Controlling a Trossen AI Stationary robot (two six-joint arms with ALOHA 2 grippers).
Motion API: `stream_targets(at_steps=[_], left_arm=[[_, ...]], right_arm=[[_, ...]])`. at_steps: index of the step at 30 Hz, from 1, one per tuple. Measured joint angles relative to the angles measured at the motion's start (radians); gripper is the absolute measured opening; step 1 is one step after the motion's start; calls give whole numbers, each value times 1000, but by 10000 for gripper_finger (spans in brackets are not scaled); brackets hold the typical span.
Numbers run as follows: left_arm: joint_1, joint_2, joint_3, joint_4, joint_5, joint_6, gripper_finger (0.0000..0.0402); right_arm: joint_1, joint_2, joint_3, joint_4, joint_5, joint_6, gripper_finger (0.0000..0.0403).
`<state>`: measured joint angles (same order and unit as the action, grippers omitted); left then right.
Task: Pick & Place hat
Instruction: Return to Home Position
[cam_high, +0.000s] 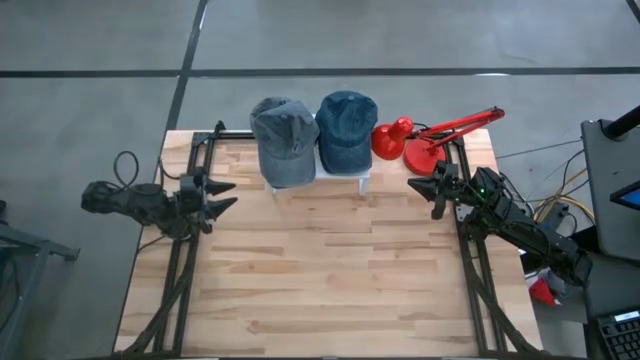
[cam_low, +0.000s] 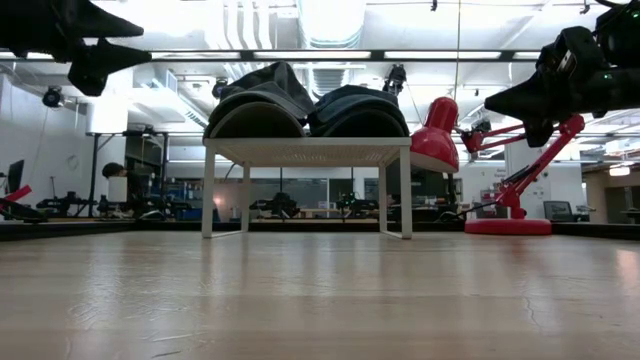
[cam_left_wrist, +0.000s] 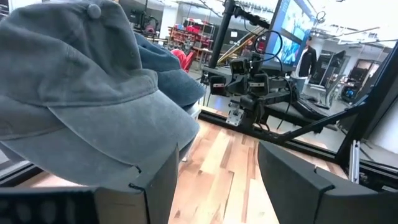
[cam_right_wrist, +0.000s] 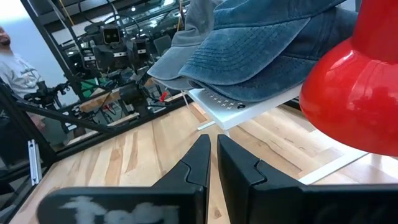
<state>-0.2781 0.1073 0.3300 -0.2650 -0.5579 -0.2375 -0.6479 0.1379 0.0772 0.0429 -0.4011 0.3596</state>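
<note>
The left arm seems to be setting out: caps (cam_high: 285, 140) on shelf (cam_high: 365, 178), left claw (cam_high: 233, 194) apart, right claw (cam_high: 425, 188) together, both empty, so next the left claw moves further in over the table.

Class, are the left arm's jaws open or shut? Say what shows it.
Open. In the left wrist view the left gripper shows a wide gap between its jaws, with nothing held.

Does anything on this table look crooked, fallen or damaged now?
Nothing stands out. The grey fabric caps and the blue denim caps sit side by side on the small white shelf, and the red desk lamp stands upright beside it. The left gripper and the right gripper hang clear at the sides, holding nothing.
</note>
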Motion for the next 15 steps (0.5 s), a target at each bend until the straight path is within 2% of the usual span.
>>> stream_targets(at_steps=[5, 10, 15], left_arm=[[0, -26, -51, 21, -1, -5, 223], [1, -107, -113, 38, -2, -23, 222], [2, -102, -129, 20, -5, -41, 222]], right_arm=[[0, 0, 0, 0, 0, 0, 27], [0, 0, 0, 1, 0, -1, 27], [0, 0, 0, 5, 3, -5, 27]])
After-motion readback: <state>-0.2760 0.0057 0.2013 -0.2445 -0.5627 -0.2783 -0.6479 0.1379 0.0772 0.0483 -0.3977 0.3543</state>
